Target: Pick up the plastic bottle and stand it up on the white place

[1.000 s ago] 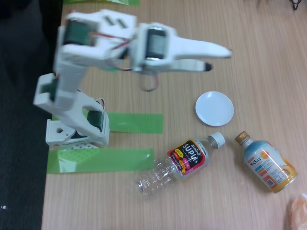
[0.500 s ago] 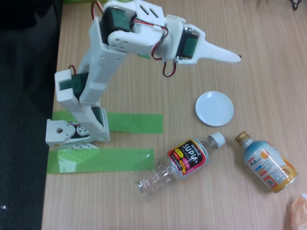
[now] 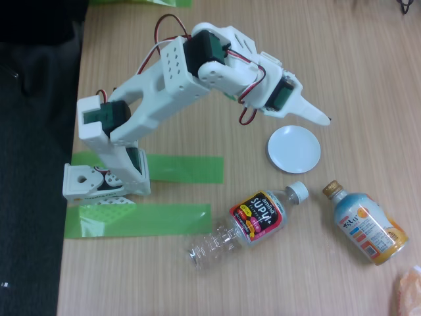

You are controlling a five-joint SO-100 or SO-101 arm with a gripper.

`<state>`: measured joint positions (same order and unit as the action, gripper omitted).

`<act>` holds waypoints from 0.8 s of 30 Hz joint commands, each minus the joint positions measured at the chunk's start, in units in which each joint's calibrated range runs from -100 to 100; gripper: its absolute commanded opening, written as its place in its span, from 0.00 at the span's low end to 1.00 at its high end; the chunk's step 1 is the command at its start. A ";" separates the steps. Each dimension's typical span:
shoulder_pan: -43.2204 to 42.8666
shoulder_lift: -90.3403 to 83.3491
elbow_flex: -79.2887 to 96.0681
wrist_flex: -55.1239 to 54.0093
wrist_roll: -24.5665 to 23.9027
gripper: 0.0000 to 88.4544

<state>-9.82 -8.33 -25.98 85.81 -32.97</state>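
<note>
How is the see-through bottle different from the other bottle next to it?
The plastic bottle is clear and ribbed, with a white cap and black label. The shorter bottle is opaque, with a gold cap and blue-orange label. The clear one looks longer. Both lie on their sides on the table.

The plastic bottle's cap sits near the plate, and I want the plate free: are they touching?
Apart. In the fixed view a strip of bare table shows between the plastic bottle cap and the white plate rim.

Clear ribbed plastic bottle (image 3: 247,226) with printed, seemingly glossy label; glossy white plate (image 3: 293,149), perhaps ceramic; matt wood-grain bench (image 3: 316,39); smooth white plastic arm (image 3: 164,89)
</note>
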 commanded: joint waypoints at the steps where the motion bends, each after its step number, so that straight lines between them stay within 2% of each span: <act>1: 0.57 -0.11 0.95 -1.78 -0.23 0.33; 7: 0.64 -0.02 6.92 -2.46 -0.28 0.33; 15: 1.90 0.31 13.99 -8.82 -0.28 0.33; 24: 2.34 11.32 14.62 -11.05 -0.28 0.33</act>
<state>-7.73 1.09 -11.16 75.36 -32.97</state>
